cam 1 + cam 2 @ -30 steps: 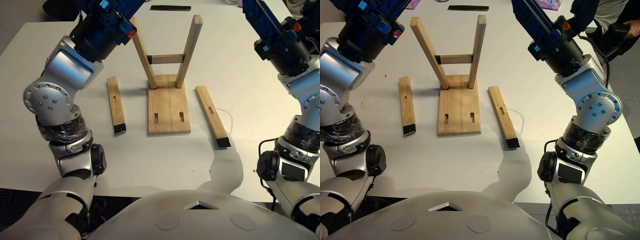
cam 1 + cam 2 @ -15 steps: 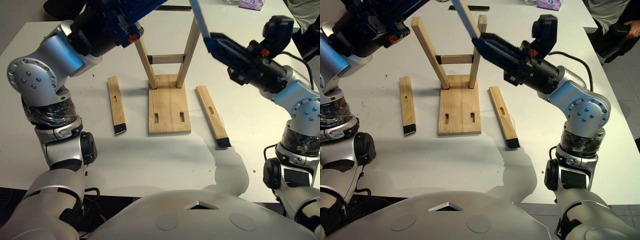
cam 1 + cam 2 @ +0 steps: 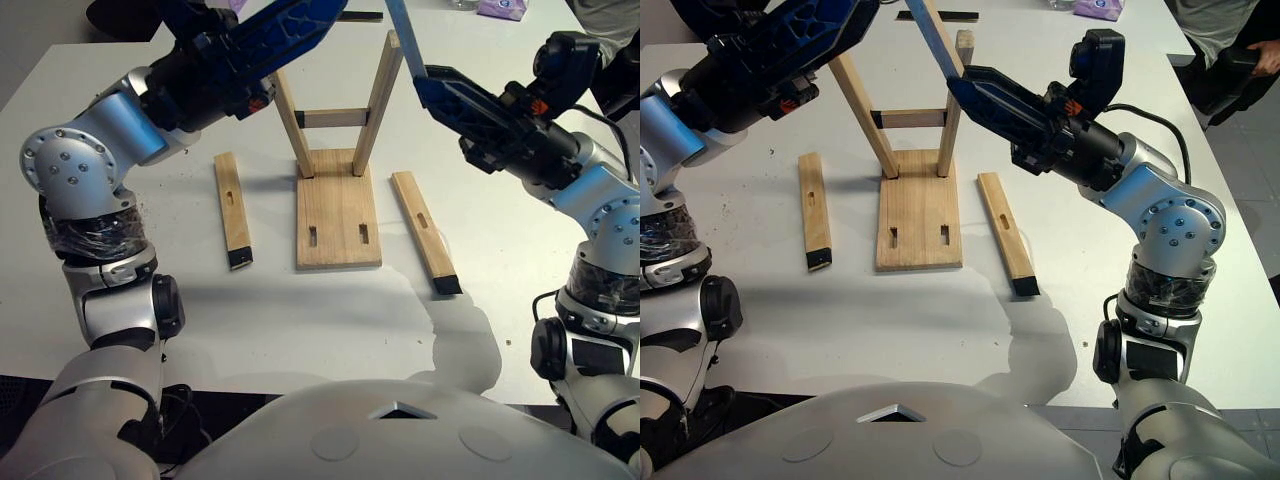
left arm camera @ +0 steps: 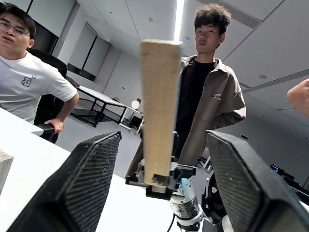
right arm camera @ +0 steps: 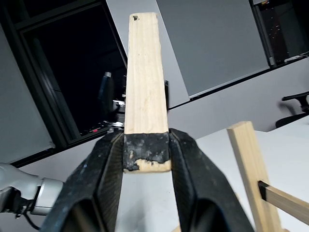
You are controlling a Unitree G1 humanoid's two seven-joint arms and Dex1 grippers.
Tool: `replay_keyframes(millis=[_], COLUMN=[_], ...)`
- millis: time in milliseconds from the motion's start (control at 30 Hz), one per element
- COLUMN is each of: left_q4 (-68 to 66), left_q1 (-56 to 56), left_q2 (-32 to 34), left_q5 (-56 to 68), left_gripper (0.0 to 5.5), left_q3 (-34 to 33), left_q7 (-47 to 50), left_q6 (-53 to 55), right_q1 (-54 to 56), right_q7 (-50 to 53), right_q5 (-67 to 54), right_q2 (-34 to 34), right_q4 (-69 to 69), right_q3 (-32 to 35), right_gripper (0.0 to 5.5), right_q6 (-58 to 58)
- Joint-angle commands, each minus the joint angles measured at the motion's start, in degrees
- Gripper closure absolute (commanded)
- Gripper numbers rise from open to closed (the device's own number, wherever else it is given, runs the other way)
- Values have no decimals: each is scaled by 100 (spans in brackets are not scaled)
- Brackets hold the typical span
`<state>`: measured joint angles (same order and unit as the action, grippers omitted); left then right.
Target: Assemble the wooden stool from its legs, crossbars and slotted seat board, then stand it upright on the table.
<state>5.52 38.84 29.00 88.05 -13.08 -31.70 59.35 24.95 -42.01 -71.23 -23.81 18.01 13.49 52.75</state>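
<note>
Both arms have swung inward since a second ago and now meet above the half-built stool. My right pincer (image 5: pixel 146 150) is clamped on the dark end of a wooden bar (image 5: pixel 146 72), whose long axis points up and far. My left pincer (image 4: pixel 163 140) is spread wide just left of it, one finger on either side of the bar, apparently not touching. Below, the seat board (image 3: pixel 338 215) lies flat mid-desk (image 3: pixel 520 250), with two legs (image 3: pixel 372 105) and a crossbar (image 3: pixel 335 118) upright in its far slots. A loose leg (image 3: pixel 232 205) lies on each side.
</note>
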Motion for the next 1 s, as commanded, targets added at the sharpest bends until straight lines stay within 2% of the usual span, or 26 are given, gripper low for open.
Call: replay_keyframes(millis=[33,367,633,1000], left_q4=[177,557,462,750], left_q1=[62,190,241,-131], left_q2=[-75,-76,69,150], left_q5=[65,164,-197,-678], left_gripper=[230,230,230,401], left_q3=[81,209,146,144], left_q7=[93,430,168,-267], left_q6=[74,7,-77,-201], right_q1=[-33,-337,-408,-222], right_q7=[-109,-321,-370,-400], right_q5=[48,127,11,-140], right_q2=[-164,-445,-657,-707], right_q4=[91,133,162,-35], right_q3=[-259,-517,-470,-423], right_gripper=[419,419,419,419], right_q6=[114,160,235,305])
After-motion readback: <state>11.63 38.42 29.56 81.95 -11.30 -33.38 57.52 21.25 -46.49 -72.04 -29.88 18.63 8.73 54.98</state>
